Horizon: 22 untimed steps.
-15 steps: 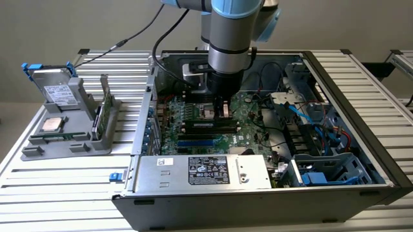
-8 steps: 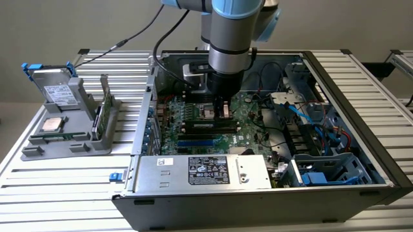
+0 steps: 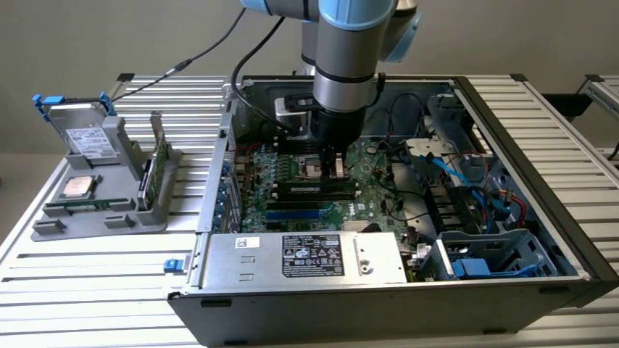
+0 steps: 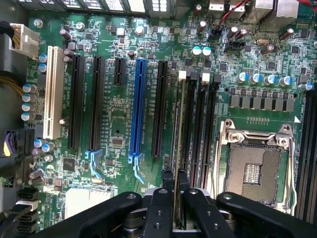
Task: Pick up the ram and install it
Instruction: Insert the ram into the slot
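My gripper (image 4: 175,181) is shut on the ram (image 4: 179,129), a thin green stick seen edge-on in the wrist view. The stick runs along one of the black memory slots with white end latches (image 4: 182,75), beside the open processor socket (image 4: 252,163). I cannot tell whether it sits in the slot or just above it. In the exterior view the gripper (image 3: 335,172) reaches down into the open computer case (image 3: 541,130), and the ram (image 3: 304,190) shows as a dark strip under it on the green motherboard (image 3: 377,203).
Long black and blue expansion slots (image 4: 137,109) lie beside the memory slots. The silver power supply (image 3: 309,257), blue cables (image 3: 464,174) and a drive cage (image 3: 483,254) crowd the case. A grey holder (image 3: 97,210) on the exterior view's left carries a hard drive (image 3: 87,134), a processor (image 3: 77,187) and another upright stick (image 3: 150,181).
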Motion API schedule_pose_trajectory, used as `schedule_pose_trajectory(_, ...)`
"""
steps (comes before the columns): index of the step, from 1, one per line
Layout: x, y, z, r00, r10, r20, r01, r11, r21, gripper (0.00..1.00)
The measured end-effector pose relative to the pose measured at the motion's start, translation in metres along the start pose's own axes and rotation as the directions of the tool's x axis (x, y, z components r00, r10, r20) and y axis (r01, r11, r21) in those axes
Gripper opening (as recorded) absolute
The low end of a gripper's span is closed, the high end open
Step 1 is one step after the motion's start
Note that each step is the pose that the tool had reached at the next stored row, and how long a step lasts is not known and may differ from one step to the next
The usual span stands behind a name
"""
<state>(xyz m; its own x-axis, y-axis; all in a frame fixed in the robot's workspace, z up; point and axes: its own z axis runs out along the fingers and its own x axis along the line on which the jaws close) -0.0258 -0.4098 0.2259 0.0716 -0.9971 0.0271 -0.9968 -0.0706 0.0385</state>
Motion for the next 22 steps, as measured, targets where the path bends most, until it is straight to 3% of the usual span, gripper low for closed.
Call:
schedule_pose_trajectory(11, -0.0016, -0.0011, 0.0019, 1.0000, -0.002, -0.0006, 0.002, 1.0000, -0.0043, 0.14)
schedule_pose_trajectory(22, -0.0028, -0.0024, 0.0035, 1.0000, -0.005, -0.0081, 0.005, 0.9999, -0.0101, 0.14)
